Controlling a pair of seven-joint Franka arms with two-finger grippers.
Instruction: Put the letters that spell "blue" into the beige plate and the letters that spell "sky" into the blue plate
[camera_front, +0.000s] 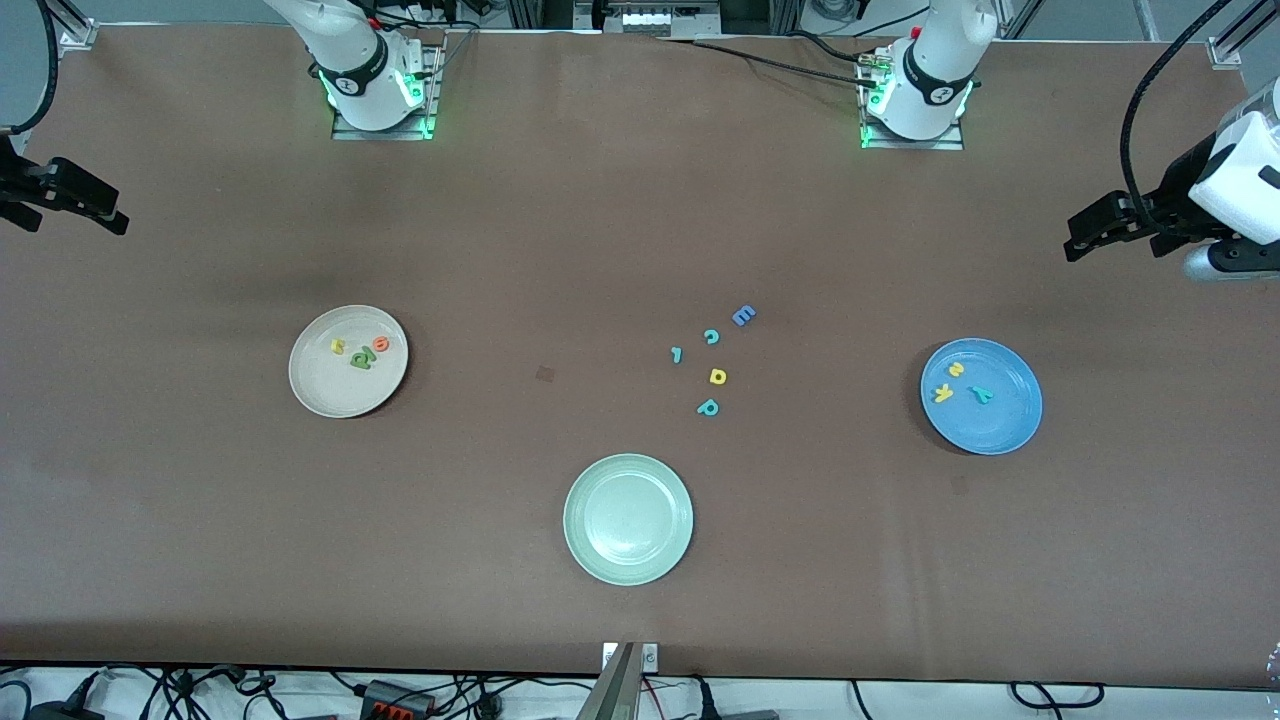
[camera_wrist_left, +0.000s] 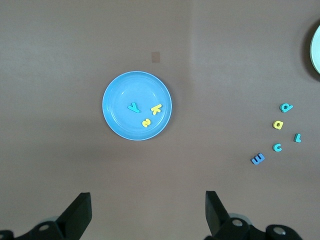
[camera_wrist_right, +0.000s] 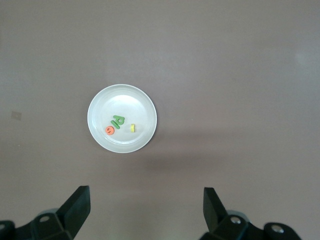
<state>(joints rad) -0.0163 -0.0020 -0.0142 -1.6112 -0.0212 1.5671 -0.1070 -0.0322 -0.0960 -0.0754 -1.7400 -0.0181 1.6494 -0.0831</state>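
Both plates look filled; your left hand (camera_front: 1075, 240) at the frame's right edge and right hand (camera_front: 110, 215) at its left edge hang spread and empty. Mind the leftover letters (camera_front: 712, 360) mid-frame: grabbing one would spoil the blue plate (camera_front: 1015, 420) or beige plate (camera_front: 310, 385).

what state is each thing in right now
beige plate: holds the "blue" letters
blue plate: holds the "sky" letters
green plate: holds nothing
spare letters: loose on the table
left gripper: jaws open, waiting
right gripper: jaws open, waiting
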